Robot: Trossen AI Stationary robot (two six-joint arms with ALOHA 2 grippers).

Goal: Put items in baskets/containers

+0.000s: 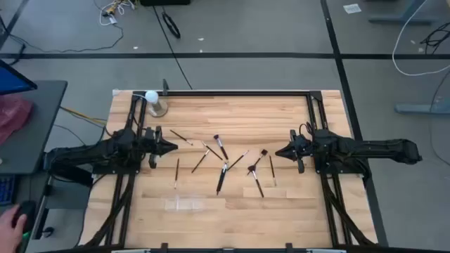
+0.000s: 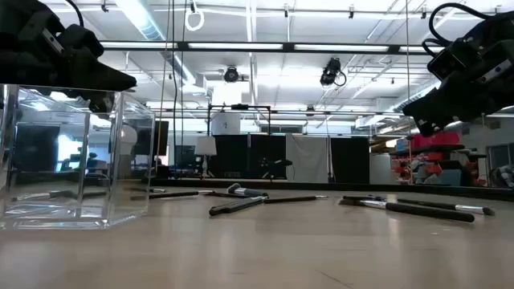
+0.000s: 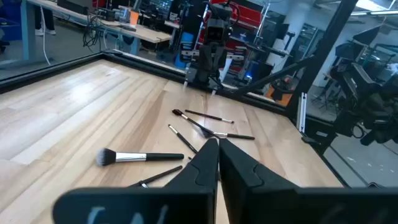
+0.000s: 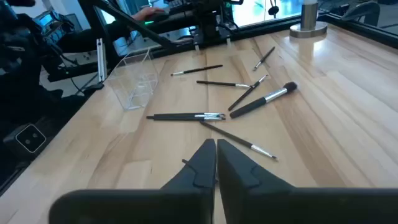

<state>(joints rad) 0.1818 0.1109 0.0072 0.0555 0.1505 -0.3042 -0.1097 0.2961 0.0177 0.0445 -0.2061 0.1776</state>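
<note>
The left gripper (image 1: 171, 146) hangs above the table's left side with its fingers (image 3: 205, 163) pressed together, holding nothing. The right gripper (image 1: 280, 152) hangs above the right side, facing it, its fingers (image 4: 202, 163) likewise closed tight and empty.

Between the two, seen from above, the makeup brushes (image 1: 221, 147) lie scattered flat on the wooden table (image 1: 232, 112). From the table's middle, a fluffy-headed brush (image 3: 140, 157) lies toward 12 o'clock, a few thin ones (image 1: 181, 135) spread toward 10 o'clock near the left gripper, and one short brush (image 1: 176, 173) sits at about 8 o'clock. A long dark brush (image 1: 222, 177) points toward 6 o'clock, and a small cluster (image 1: 257, 169) with a dark-tipped head lies toward 3 o'clock, just in front of the right gripper.

The clear organizer (image 1: 184, 204) stands at about 7 o'clock from the middle, close to the near edge, apart from every brush. In the low view its see-through walls (image 2: 72, 156) hold no brush.

A white ball on a metal stand (image 1: 155, 102) sits at the far left corner, at 11 o'clock.
</note>
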